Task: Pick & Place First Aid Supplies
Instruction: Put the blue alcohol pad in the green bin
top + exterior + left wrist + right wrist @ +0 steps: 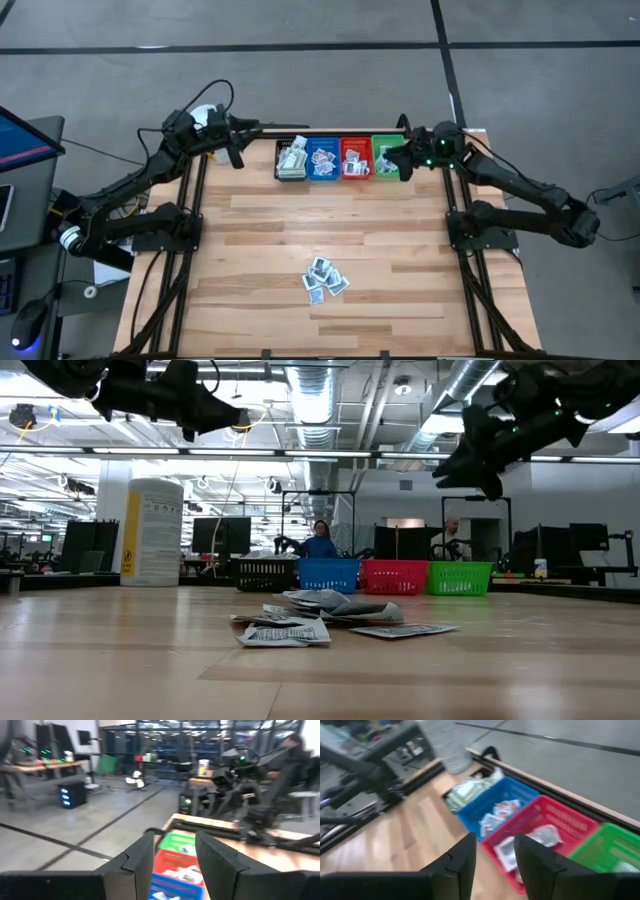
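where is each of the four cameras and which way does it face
High: overhead, straight down on table, both arms, loose packets.
Low: table height, level across packets to four bins; arms overhead.
Left wrist: past open left gripper over the bins toward the right arm.
Right wrist: past open right gripper down onto bins.
All views share the bins.

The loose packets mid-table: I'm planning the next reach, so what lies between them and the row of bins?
Only bare wooden tabletop lies between the loose packets and the bins, as the high view shows.
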